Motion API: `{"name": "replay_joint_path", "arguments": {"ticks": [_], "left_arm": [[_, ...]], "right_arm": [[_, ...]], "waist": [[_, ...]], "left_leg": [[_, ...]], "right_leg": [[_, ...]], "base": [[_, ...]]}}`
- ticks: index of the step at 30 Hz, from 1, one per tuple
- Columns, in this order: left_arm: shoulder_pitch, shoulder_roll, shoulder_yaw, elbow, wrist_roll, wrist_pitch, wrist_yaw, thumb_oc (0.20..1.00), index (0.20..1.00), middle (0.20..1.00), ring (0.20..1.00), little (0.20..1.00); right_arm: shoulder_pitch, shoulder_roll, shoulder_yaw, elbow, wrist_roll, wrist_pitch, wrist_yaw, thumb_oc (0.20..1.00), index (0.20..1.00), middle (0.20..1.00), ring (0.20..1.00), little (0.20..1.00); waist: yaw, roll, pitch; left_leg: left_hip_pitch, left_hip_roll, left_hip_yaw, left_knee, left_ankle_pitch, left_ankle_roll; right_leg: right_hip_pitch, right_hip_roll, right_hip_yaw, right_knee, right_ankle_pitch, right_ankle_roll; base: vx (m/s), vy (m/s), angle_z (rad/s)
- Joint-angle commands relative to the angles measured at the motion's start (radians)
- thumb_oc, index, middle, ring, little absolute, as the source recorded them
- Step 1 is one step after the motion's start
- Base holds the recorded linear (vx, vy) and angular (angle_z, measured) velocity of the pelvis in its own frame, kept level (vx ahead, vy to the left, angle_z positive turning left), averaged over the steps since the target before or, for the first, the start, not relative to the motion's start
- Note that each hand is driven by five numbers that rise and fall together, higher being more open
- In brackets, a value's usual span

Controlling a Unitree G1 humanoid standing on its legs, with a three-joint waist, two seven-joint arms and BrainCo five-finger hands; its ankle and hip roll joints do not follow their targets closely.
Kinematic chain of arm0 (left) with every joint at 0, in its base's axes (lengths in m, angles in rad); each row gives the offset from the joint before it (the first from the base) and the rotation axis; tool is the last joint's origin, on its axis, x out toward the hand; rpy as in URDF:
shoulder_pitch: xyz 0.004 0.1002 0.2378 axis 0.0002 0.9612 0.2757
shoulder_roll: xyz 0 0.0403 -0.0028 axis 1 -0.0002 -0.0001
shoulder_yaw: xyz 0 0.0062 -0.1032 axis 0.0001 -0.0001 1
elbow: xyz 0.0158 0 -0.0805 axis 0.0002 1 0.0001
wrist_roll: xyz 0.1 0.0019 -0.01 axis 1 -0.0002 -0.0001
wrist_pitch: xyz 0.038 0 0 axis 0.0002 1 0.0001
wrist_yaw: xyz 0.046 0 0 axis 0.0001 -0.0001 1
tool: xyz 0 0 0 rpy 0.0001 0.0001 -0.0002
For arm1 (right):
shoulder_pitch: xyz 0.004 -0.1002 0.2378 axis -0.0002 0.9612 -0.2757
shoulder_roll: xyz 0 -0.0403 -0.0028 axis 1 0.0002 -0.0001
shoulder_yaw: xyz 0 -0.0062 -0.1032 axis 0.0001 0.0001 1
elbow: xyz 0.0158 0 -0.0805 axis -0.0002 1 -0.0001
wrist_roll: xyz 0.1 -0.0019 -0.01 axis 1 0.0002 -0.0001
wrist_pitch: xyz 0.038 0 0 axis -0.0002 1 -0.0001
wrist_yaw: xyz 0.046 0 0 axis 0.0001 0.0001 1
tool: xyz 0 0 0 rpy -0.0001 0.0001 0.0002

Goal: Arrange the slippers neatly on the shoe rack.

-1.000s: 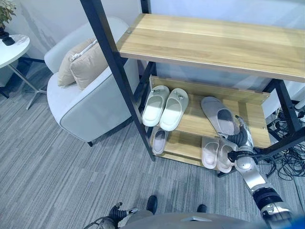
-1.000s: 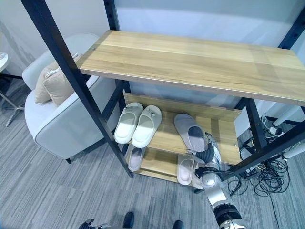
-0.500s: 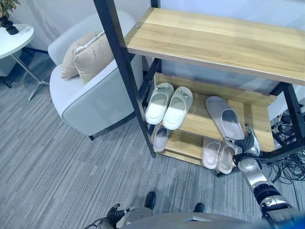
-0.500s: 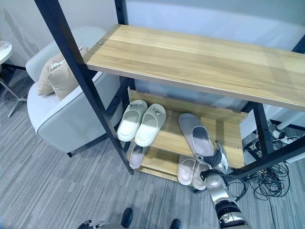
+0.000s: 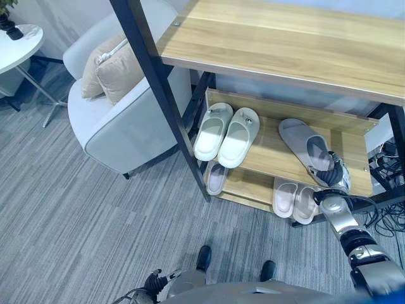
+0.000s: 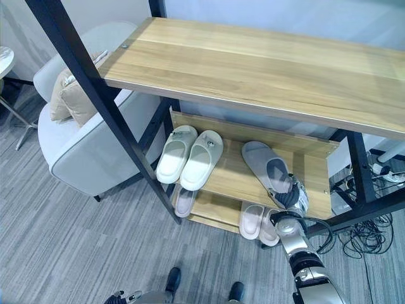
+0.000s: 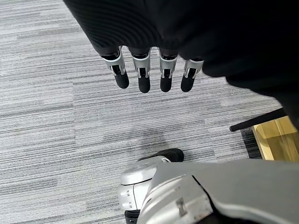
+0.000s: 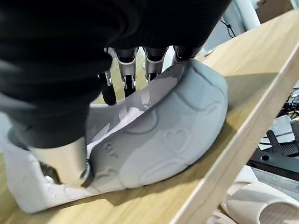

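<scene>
Three wooden shelves (image 5: 278,44) over grey carpet (image 5: 76,215)

Bright even daylight, soft shadows, no glare.

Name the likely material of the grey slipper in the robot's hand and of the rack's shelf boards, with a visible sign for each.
Grey slipper: probably soft moulded foam or rubber, matte; embossed heart shapes show. The right hand grips it. Shelf boards: wood or wood-look laminate, light grain lines, smooth finish.
</scene>
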Motion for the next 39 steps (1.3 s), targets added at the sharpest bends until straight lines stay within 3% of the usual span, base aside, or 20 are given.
{"name": "replay_joint_path", "arguments": {"ticks": [1, 6, 13, 15, 16, 17, 19, 20, 21, 24, 26, 27, 28, 29, 30, 31, 32, 33, 34, 39], "left_arm": [[-0.014, -0.035, -0.075, 0.074, 0.007, -0.001, 0.021, 1.0, 1.0, 1.0, 1.0, 1.0], [-0.013, -0.039, -0.066, 0.083, 0.015, 0.008, 0.028, 1.0, 1.0, 1.0, 1.0, 1.0], [0.006, -0.044, -0.052, 0.089, 0.052, 0.012, 0.023, 1.0, 1.0, 1.0, 1.0, 1.0], [0.015, -0.046, -0.044, 0.093, 0.064, 0.012, 0.021, 1.0, 1.0, 1.0, 1.0, 1.0], [0.01, -0.034, -0.035, 0.085, 0.079, 0.008, 0.009, 1.0, 1.0, 1.0, 1.0, 1.0], [0.01, -0.034, -0.035, 0.085, 0.079, 0.008, 0.009, 1.0, 1.0, 1.0, 1.0, 1.0], [-0.005, -0.012, -0.023, 0.065, 0.057, 0.002, 0.013, 1.0, 1.0, 1.0, 1.0, 1.0], [-0.004, -0.011, -0.019, 0.062, 0.051, 0.0, 0.013, 1.0, 1.0, 1.0, 1.0, 1.0], [0.005, -0.009, 0.008, 0.052, 0.017, -0.003, 0.008, 1.0, 1.0, 1.0, 1.0, 1.0], [0.019, -0.007, 0.039, 0.035, -0.023, -0.015, 0.008, 1.0, 1.0, 1.0, 1.0, 1.0], [0.002, -0.006, 0.04, -0.01, -0.087, -0.035, 0.02, 1.0, 1.0, 1.0, 1.0, 1.0], [0.002, -0.006, 0.04, -0.01, -0.087, -0.035, 0.02, 1.0, 1.0, 1.0, 1.0, 1.0], [-0.006, -0.002, 0.047, -0.039, -0.115, -0.05, 0.036, 1.0, 1.0, 1.0, 1.0, 1.0], [-0.008, -0.002, 0.046, -0.045, -0.121, -0.052, 0.042, 1.0, 1.0, 1.0, 1.0, 1.0], [-0.014, 0.006, 0.048, -0.05, -0.13, -0.055, 0.052, 1.0, 1.0, 1.0, 1.0, 1.0], [-0.019, 0.01, 0.05, -0.049, -0.14, -0.054, 0.058, 1.0, 1.0, 1.0, 1.0, 1.0], [-0.039, 0.012, 0.049, -0.035, -0.159, -0.045, 0.07, 1.0, 1.0, 1.0, 1.0, 1.0], [-0.04, 0.006, 0.056, -0.033, -0.172, -0.049, 0.081, 1.0, 1.0, 1.0, 1.0, 1.0], [-0.073, 0.004, 0.052, -0.045, -0.191, -0.059, 0.098, 1.0, 1.0, 1.0, 1.0, 1.0], [-0.102, 0.023, 0.094, -0.093, -0.259, -0.088, 0.108, 1.0, 1.0, 1.0, 1.0, 1.0]], "right_arm": [[0.007, 0.054, 0.08, 0.061, -0.072, 0.049, 0.038, 0.2, 0.2, 0.2, 0.2, 0.2], [0.055, 0.077, 0.087, 0.056, -0.103, 0.064, 0.034, 0.2, 0.2, 0.2, 0.2, 0.2], [0.149, 0.067, 0.013, -0.166, -0.093, 0.022, 0.031, 0.2, 0.2, 0.2, 0.2, 0.2], [0.191, 0.064, -0.013, -0.248, -0.106, 0.008, 0.038, 0.2, 0.2, 0.2, 0.2, 0.2], [0.234, 0.061, -0.028, -0.325, -0.129, -0.008, 0.055, 0.2, 0.2, 0.2, 0.2, 0.2], [0.234, 0.061, -0.028, -0.325, -0.129, -0.008, 0.055, 0.2, 0.2, 0.2, 0.2, 0.2], [0.275, 0.064, -0.055, -0.4, -0.121, -0.033, 0.061, 0.2, 0.2, 0.2, 0.2, 0.2], [0.285, 0.063, -0.058, -0.408, -0.124, -0.042, 0.059, 0.2, 0.2, 0.2, 0.2, 0.2], [0.309, 0.067, -0.05, -0.432, -0.136, -0.057, 0.055, 0.2, 0.2, 0.2, 0.2, 0.2], [0.339, 0.067, -0.053, -0.436, -0.129, -0.073, 0.06, 0.2, 0.2, 0.2, 0.2, 0.2], [0.366, 0.038, -0.082, -0.497, -0.1, -0.1, 0.047, 0.2, 0.2, 0.2, 0.2, 0.2], [0.367, 0.038, -0.083, -0.498, -0.1, -0.099, 0.047, 0.2, 0.2, 0.2, 0.2, 0.2], [0.374, 0.02, -0.084, -0.525, -0.105, -0.111, 0.045, 0.2, 0.2, 0.2, 0.2, 0.2], [0.373, 0.016, -0.083, -0.529, -0.102, -0.112, 0.048, 0.2, 0.2, 0.2, 0.2, 0.2], [0.368, 0.017, -0.088, -0.53, -0.074, -0.123, 0.049, 0.2, 0.2, 0.2, 0.2, 0.2], [0.37, 0.021, -0.09, -0.539, -0.054, -0.13, 0.046, 0.2, 0.2, 0.2, 0.2, 0.2], [0.386, 0.024, -0.095, -0.574, -0.016, -0.147, 0.049, 0.2, 0.2, 0.2, 0.2, 0.2], [0.405, 0.037, -0.099, -0.614, 0.012, -0.156, 0.077, 0.2, 0.2, 0.2, 0.2, 0.2], [0.422, 0.044, -0.111, -0.669, 0.074, -0.187, 0.091, 0.2, 0.2, 0.2, 0.2, 0.2], [0.53, 0.028, -0.157, -0.867, 0.11, -0.265, 0.16, 0.2, 0.2, 0.2, 0.2, 0.2]], "waist": [[0.035, -0.02, 0.009], [0.026, -0.022, 0.004], [0.003, -0.028, -0.016], [-0.01, -0.022, -0.015], [-0.024, -0.008, 0.004], [-0.024, -0.008, 0.004], [-0.046, -0.001, 0.029], [-0.044, -0.001, 0.031], [-0.033, -0.001, 0.038], [-0.025, -0.026, 0.042], [-0.021, -0.036, 0.073], [-0.024, -0.035, 0.067], [-0.029, -0.021, 0.089], [-0.03, -0.017, 0.093], [-0.031, -0.015, 0.099], [-0.031, -0.015, 0.102], [-0.041, -0.003, 0.109], [-0.055, 0.016, 0.105], [-0.078, 0.023, 0.116], [-0.117, -0.012, 0.134]], "left_leg": [[0.046, -0.013, 0.144, 0.008, -0.103, 0.009], [0.059, -0.01, 0.155, 0.008, -0.106, 0.009], [0.089, -0.018, 0.16, 0.008, -0.12, 0.024], [0.111, -0.027, 0.162, 0.008, -0.127, 0.04], [0.149, -0.026, 0.171, 0.008, -0.131, 0.059], [0.149, -0.026, 0.171, 0.008, -0.131, 0.059], [0.17, -0.021, 0.186, 0.011, -0.119, 0.067], [0.171, -0.023, 0.196, 0.016, -0.117, 0.07], [0.174, -0.028, 0.226, 0.049, -0.131, 0.079], [0.139, -0.035, 0.243, 0.148, -0.153, 0.075], [-0.028, -0.001, 0.261, 0.397, -0.188, 0.01], [-0.04, -0.001, 0.258, 0.402, -0.187, 0.011], [-0.12, 0.038, 0.246, 0.533, -0.171, -0.024], [-0.14, 0.058, 0.239, 0.554, -0.155, -0.029], [-0.153, 0.119, 0.219, 0.514, -0.138, -0.027], [-0.153, 0.142, 0.201, 0.476, -0.121, -0.025], [-0.144, 0.189, 0.154, 0.396, -0.065, -0.03], [-0.097, 0.204, 0.163, 0.331, -0.063, -0.029], [-0.109, 0.197, 0.164, 0.345, -0.078, -0.042], [-0.267, 0.162, 0.2, 0.623, -0.213, -0.012]], "right_leg": [[0.05, -0.025, 0.049, 0.006, -0.031, 0.052], [0.056, -0.024, 0.056, 0.006, -0.032, 0.052], [0.071, -0.035, 0.072, 0.028, -0.031, 0.06], [0.058, -0.05, 0.09, 0.102, -0.04, 0.06], [0.016, -0.056, 0.124, 0.243, -0.086, 0.051], [0.016, -0.056, 0.124, 0.243, -0.086, 0.051], [-0.077, 0.03, 0.184, 0.401, -0.137, 0.025], [-0.087, 0.05, 0.158, 0.41, -0.144, 0.017], [-0.125, 0.069, 0.052, 0.45, -0.15, -0.007], [-0.036, 0.102, 0.055, 0.328, -0.174, -0.041], [-0.007, 0.11, 0.042, 0.261, -0.196, -0.078], [-0.013, 0.11, 0.038, 0.259, -0.194, -0.078], [-0.026, 0.117, 0.031, 0.272, -0.217, -0.105], [-0.031, 0.12, 0.034, 0.278, -0.222, -0.111], [-0.05, 0.116, 0.052, 0.309, -0.23, -0.112], [-0.062, 0.111, 0.062, 0.33, -0.236, -0.109], [-0.09, 0.105, 0.079, 0.386, -0.256, -0.1], [-0.125, 0.093, 0.085, 0.446, -0.264, -0.089], [-0.192, 0.061, 0.115, 0.522, -0.26, -0.084], [-0.314, 0.011, 0.204, 0.678, -0.294, -0.091]], "base": [[0.0, 0.0, 0.0], [-0.01, 0.01, -0.01], [-0.03, 0.07, -0.01], [-0.02, 0.161, -0.18], [-0.03, 0.161, -0.19], [-0.08, 0.126, -0.14], [-0.11, 0.049, -0.28], [-0.12, 0.001, -0.29], [-0.09, -0.071, -0.34], [-0.08, -0.122, -0.33], [-0.21, -0.142, -0.02], [-0.27, -0.082, 0.49], [-0.17, -0.016, 0.63], [-0.18, 0.053, 0.5], [-0.05, 0.109, 0.18], [0.0, 0.21, -0.19], [0.06, 0.265, -0.37], [0.02, 0.422, -0.33], [0.0, 0.401, -0.31], [-0.02, 0.233, -0.17]]}}
